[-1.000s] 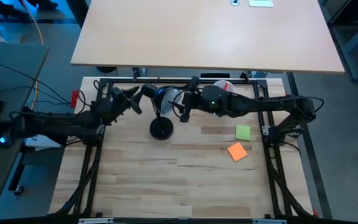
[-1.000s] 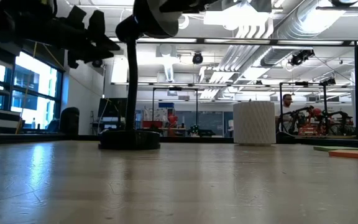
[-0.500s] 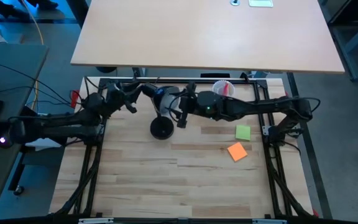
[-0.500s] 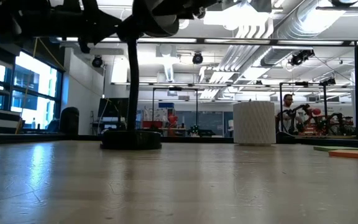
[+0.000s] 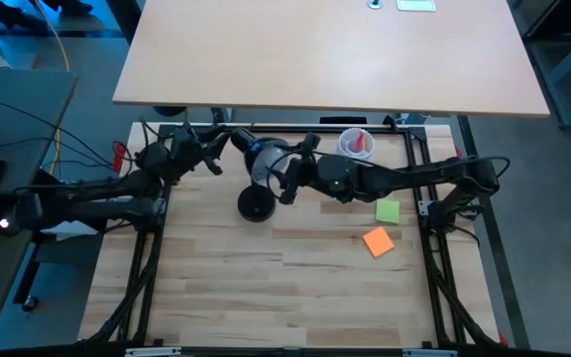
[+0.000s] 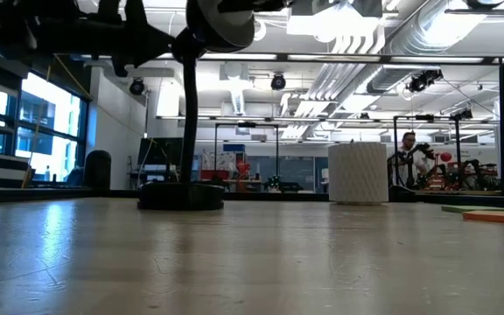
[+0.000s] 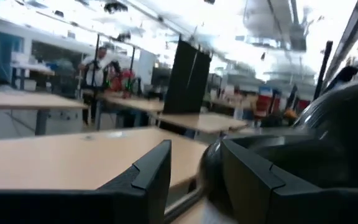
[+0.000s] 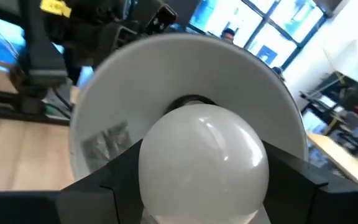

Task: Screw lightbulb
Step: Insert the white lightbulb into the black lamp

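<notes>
A black desk lamp stands on its round base (image 5: pixel 257 205) on the table's far half, its head (image 5: pixel 261 157) raised on a thin neck (image 6: pixel 187 114). The right wrist view looks into the shade's white inside (image 8: pixel 123 99). There the white lightbulb (image 8: pixel 204 152) sits in front of the dark socket, with my right gripper (image 5: pixel 287 178) shut on it. My left gripper (image 5: pixel 216 154) is open, level behind the lamp head. A dark rounded part of the lamp (image 7: pixel 211 167) shows between its fingers. My right gripper pinches the bulb's round globe (image 8: pixel 157 171) between its two fingers, one on either side. The fingers come level from the table's right and point into the shade's mouth. The globe hides the bulb's base. My left gripper has one finger (image 7: pixel 253 180) beside the lamp's dark rounded part; I cannot tell whether it touches.
A white cup (image 5: pixel 355 144) with a red item stands at the far edge, right of the lamp. A green note (image 5: pixel 388 210) and an orange note (image 5: pixel 378 241) lie on the right. The near half of the wooden table (image 5: pixel 266 297) is free room. A person (image 6: pixel 407 150) is far behind.
My left gripper has swung toward the far edge and the lamp head, rising a little and turning. My right gripper, still on the bulb, has shifted slightly toward the table's left and near edge. The lamp head has moved a little with it.
</notes>
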Robot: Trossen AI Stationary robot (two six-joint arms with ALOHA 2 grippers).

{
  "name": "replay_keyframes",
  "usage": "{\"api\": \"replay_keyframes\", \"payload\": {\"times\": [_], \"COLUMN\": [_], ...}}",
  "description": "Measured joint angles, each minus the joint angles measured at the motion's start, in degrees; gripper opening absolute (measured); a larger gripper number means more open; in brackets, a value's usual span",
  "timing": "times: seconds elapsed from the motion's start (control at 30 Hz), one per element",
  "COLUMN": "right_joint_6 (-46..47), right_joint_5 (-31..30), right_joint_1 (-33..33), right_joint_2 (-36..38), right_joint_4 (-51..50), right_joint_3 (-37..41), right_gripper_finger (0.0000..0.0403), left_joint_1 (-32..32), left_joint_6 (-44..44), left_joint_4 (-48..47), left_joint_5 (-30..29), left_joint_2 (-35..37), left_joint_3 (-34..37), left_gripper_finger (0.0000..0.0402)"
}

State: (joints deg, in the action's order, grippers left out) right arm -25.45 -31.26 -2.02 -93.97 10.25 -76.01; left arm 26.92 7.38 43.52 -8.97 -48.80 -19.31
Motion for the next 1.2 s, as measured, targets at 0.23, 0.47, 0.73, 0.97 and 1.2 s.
{"api": "replay_keyframes", "payload": {"times": [0.23, 0.47, 0.73, 0.97, 1.2], "right_joint_6": [5.0, 5.8, 1.8, -4.2, -6.5], "right_joint_5": [-4.8, -4.7, -8.0, -10.7, -10.9], "right_joint_1": [-0.1, -1.1, -1.0, -1.5, -1.7], "right_joint_2": [0.0, -0.6, -7.1, -10.3, -10.3], "right_joint_4": [-5.2, -3.9, -8.8, -14.3, -15.6], "right_joint_3": [-2.0, -2.1, -9.1, -15.3, -16.2], "right_gripper_finger": [0.0241, 0.0241, 0.0241, 0.024, 0.024], "left_joint_1": [11.9, 18.5, 15.1, 11.8, 9.4], "left_joint_6": [2.8, 5.0, 2.6, 2.5, 2.5], "left_joint_4": [-7.8, -4.2, -4.2, -3.6, -4.1], "left_joint_5": [11.7, 25.5, 29.7, 28.9, 28.3], "left_joint_2": [-0.7, -4.0, -9.2, -8.4, -7.3], "left_joint_3": [0.1, -1.6, -4.0, -4.0, -3.9], "left_gripper_finger": [0.0119, 0.0105, 0.009, 0.009, 0.009]}}
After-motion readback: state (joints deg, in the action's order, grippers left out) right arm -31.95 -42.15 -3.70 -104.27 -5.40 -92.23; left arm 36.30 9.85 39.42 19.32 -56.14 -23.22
